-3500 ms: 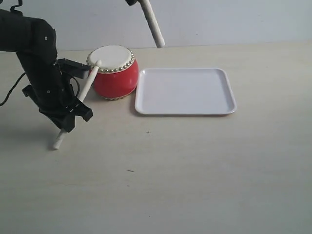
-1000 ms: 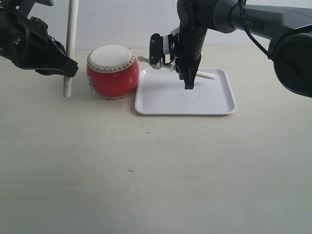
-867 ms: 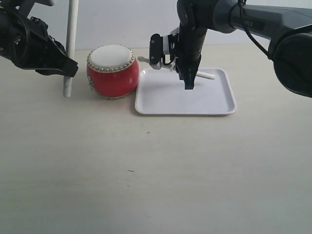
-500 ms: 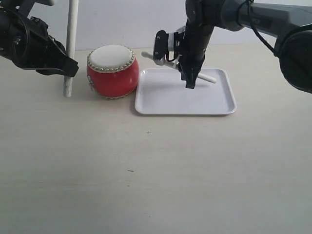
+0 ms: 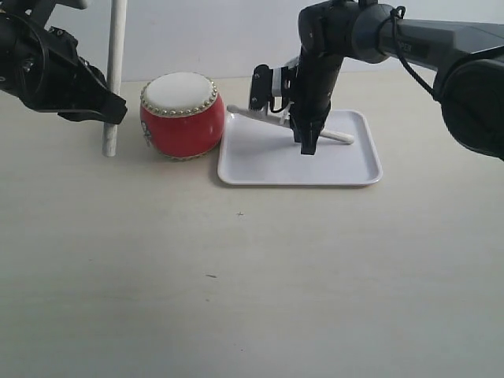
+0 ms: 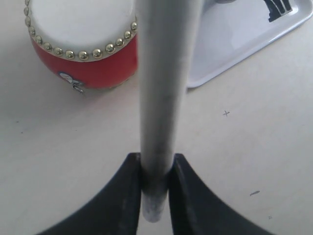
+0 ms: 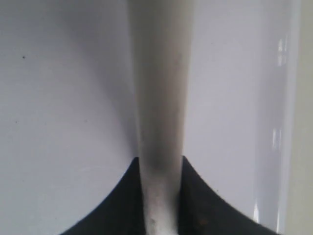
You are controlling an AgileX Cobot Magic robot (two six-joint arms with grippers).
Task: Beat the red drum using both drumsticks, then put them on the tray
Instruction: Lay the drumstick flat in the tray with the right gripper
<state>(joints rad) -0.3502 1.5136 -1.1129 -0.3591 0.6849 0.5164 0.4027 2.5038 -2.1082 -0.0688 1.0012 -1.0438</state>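
Grip of left hand [image 6: 155, 169]: pressed together on left drumstick [image 5: 116, 71], held upright just beside red drum [image 5: 183, 118].
Grip of right hand [image 5: 307, 143]: pinching right drumstick [image 5: 340, 137] over tray [image 5: 346, 172].
Change: right hand sits lower than half a second ago, and its stick's far end is down at the tray; left hand is unchanged.
Drum: on surface [image 5: 236, 276], just beside tray.

The left arm [image 5: 47, 71] is matte black, blocky and angular, with small pale screw heads dotting its casing. The right arm [image 5: 441, 35] is a smooth dark-grey tube with a thin black cable [image 5: 417, 71] looping beside it and white parts at its wrist [image 5: 276, 79]. The fingers [image 6: 120, 196] are plain black and taper to blunt, squared tips.
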